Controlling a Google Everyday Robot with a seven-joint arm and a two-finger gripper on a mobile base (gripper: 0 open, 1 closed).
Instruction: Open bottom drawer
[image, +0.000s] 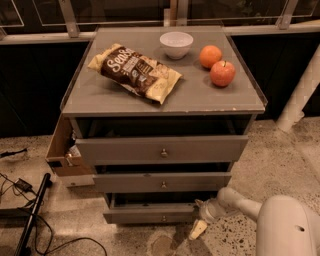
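The bottom drawer (145, 215) is the lowest and thinnest of the three grey fronts, close to the floor, flat and level. It has one small round metal knob (163, 218) in the middle. It is pulled out a little way, with a dark gap showing above its top edge, and the gripper (198, 228) is right by its right end, low near the floor.
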